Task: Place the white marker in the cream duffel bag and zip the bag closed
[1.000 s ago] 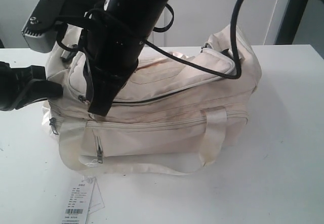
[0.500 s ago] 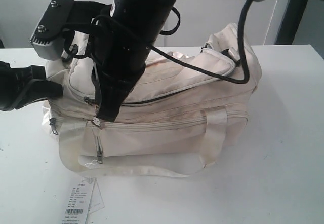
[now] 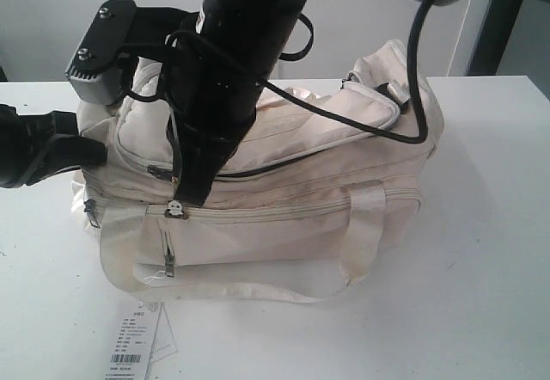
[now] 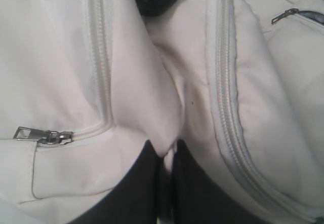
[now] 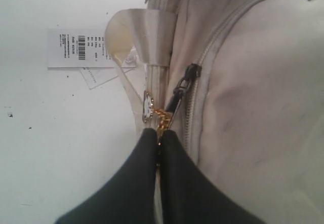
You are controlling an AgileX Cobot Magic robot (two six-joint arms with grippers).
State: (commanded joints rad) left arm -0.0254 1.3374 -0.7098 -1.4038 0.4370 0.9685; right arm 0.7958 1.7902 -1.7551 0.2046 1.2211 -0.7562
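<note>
The cream duffel bag [image 3: 284, 199] lies on its side across the middle of the white table [image 3: 490, 242], its strap handles looping toward the lower edge of the frame. A barcoded paper tag [image 3: 133, 352] lies at lower left. The right arm reaches down from the upper right across the bag. Its right pincer [image 3: 191, 196] is left of centre, and the right wrist view shows that pincer [image 5: 158, 133] pressed together on a small gold chain [image 5: 163, 116] that hangs from a dark zipper pull [image 5: 183, 84]. A thin dark gap runs along the top zipper to the right of the arm. At the left edge, the left pincer [image 3: 89, 152] meets the bag's end; up close its fingers [image 4: 147, 173] are shut on nothing, against the cream fabric.
</note>
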